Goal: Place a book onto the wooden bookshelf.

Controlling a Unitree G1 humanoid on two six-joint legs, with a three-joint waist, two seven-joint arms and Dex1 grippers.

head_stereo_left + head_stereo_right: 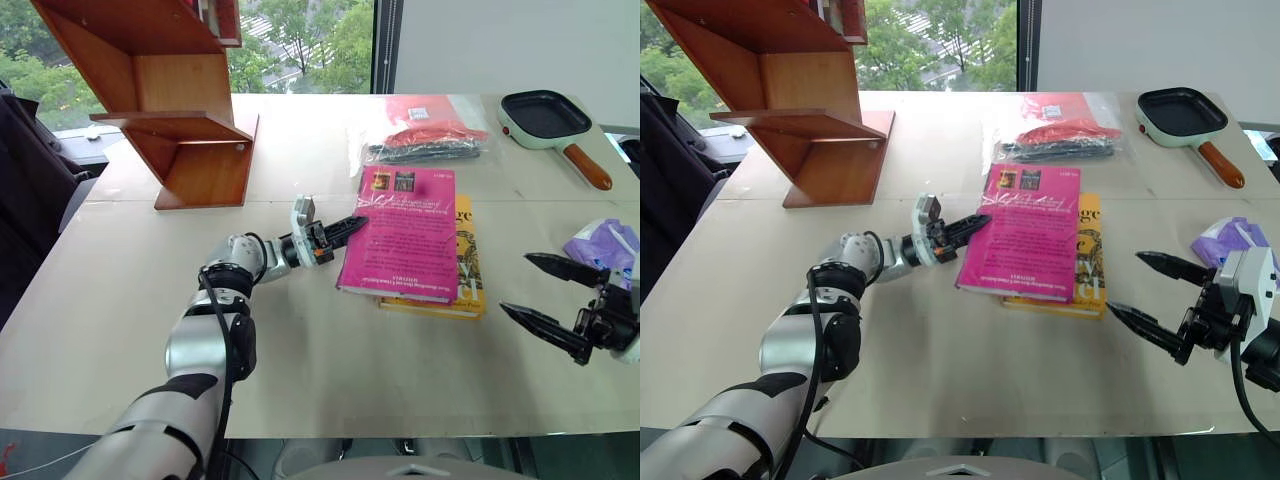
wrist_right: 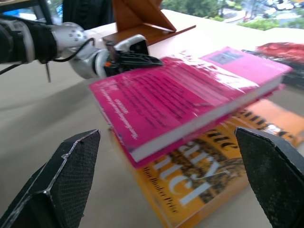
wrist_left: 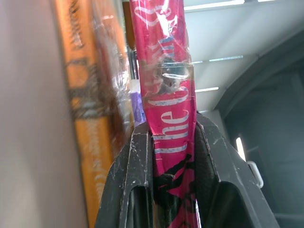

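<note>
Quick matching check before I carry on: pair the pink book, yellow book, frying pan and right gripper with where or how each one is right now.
Things:
1. pink book
2. yellow book
3. frying pan
4. right gripper

States:
A. open, holding nothing, apart from the books
B. at the table's far right corner
C. clamped at its spine edge by the left gripper
D. flat on the table under another book

Pairs: 1-C, 2-D, 3-B, 4-A
</note>
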